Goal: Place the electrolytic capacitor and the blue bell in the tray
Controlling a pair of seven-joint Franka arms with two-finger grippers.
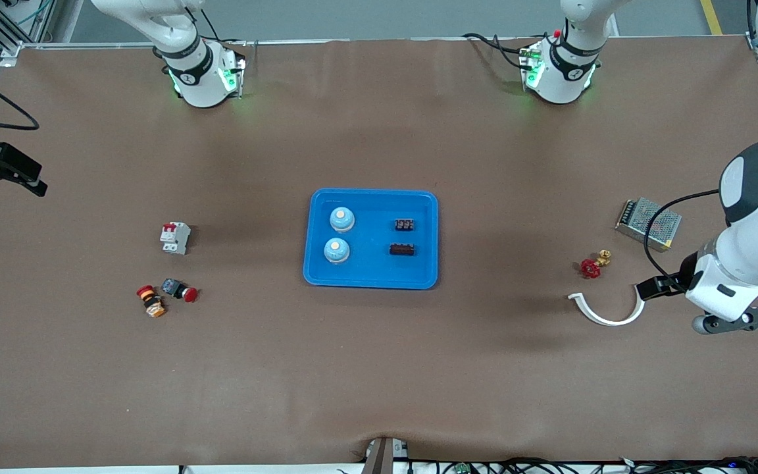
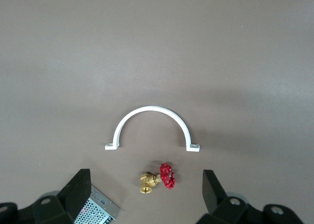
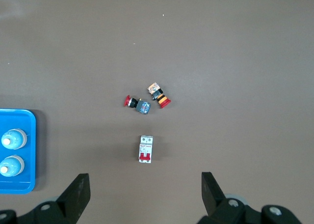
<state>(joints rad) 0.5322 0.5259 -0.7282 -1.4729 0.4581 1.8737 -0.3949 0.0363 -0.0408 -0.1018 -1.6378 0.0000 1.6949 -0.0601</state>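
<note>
The bright-blue tray (image 1: 372,268) lies mid-table. In it stand two blue bells (image 1: 341,218) (image 1: 336,250) side by side, and two small black blocky parts (image 1: 404,225) (image 1: 403,249) toward the left arm's end. The tray's edge (image 3: 27,184) and both bells (image 3: 13,138) also show in the right wrist view. My left gripper (image 1: 656,286) (image 2: 145,181) is open and empty, up over a white clamp and a valve. My right gripper (image 1: 31,179) (image 3: 144,181) is open and empty, up over the table's edge at the right arm's end.
At the left arm's end lie a white half-round clamp (image 1: 606,313) (image 2: 152,126), a red-handled brass valve (image 1: 594,264) (image 2: 158,177) and a metal power supply (image 1: 649,224). At the right arm's end lie a white circuit breaker (image 1: 175,237) (image 3: 145,149) and two red push buttons (image 1: 180,289) (image 1: 151,301).
</note>
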